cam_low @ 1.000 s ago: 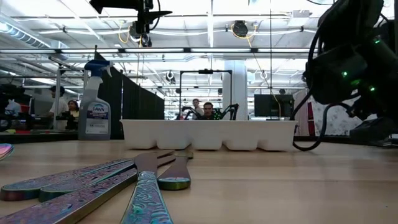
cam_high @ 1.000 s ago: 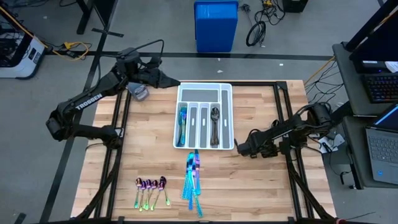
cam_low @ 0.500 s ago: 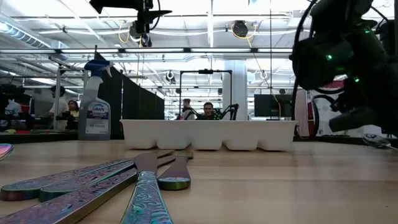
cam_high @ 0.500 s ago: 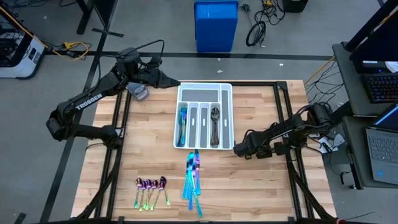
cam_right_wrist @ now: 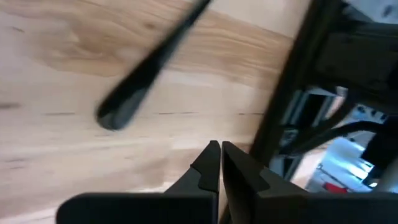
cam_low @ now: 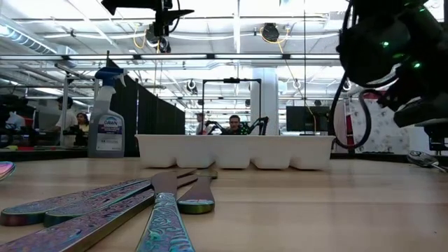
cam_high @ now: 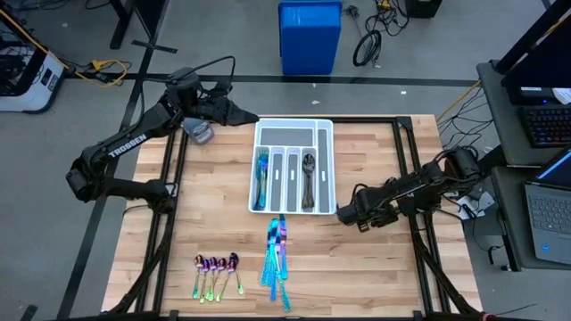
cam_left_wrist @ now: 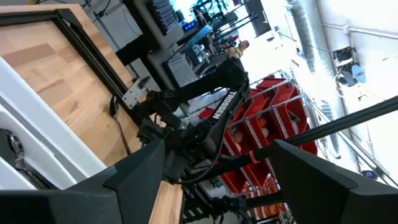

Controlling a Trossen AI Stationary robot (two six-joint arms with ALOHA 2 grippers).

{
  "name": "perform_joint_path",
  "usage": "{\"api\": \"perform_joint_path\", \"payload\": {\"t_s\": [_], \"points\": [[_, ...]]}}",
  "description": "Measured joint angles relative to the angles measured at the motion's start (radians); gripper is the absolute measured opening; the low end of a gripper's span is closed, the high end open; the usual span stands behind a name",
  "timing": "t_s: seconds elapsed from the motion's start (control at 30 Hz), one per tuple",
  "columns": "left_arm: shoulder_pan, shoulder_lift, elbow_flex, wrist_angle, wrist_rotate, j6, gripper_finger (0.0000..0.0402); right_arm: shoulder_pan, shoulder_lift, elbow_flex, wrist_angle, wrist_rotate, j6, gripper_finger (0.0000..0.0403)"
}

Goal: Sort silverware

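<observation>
On the left arm (cam_high: 125, 143), in the high view, you can read the white word TROSSEN along its dark link, and in the left wrist view the same word shows on the other arm far off, though there it is too tilted to read well. On the spray bottle (cam_low: 106, 126) in the low view the label says DAWN; the smaller lines under it you cannot read. Since one second ago, you will see that only the right arm changed: half a second ago its head pushed toward the tray, and now it sits a little back again, just beside the near right corner of the white tray (cam_high: 327, 165). The right gripper (cam_high: 343, 215) has its fingers (cam_right_wrist: 211, 163) pressed together with nothing between them, above wood with a dark utensil on it. The left gripper (cam_high: 248, 117) has not moved; it hangs at the far left corner of the tray, and its fingers (cam_left_wrist: 134, 174) stand spread apart and hold nothing. The silverware has stayed in place: teal forks (cam_high: 262, 174) lie in the leftmost long compartment, dark spoons (cam_high: 308, 178) in the one just left of the rightmost long one, the blue knives (cam_high: 277, 259) are in a bunch on the table just in front of the tray, and the small purple spoons (cam_high: 217, 270) lie in a row to the left of them, near the front edge.
</observation>
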Motion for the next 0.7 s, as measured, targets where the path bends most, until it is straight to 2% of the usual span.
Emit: {"api": "perform_joint_path", "payload": {"t_s": [0.37,0.53,0.7], "points": [[0.000,0.000,0.000,0.003,0.000,0.000,0.0278,0.003,-0.050,0.016,0.006,-0.011,0.155,0.0000],[0.000,0.000,0.000,0.003,0.000,0.000,0.0278,0.001,-0.119,0.031,0.036,0.070,0.296,0.0000],[0.000,0.000,0.000,0.002,0.000,0.002,0.0278,-0.014,-0.129,0.031,0.072,0.173,0.530,0.0000]]}}
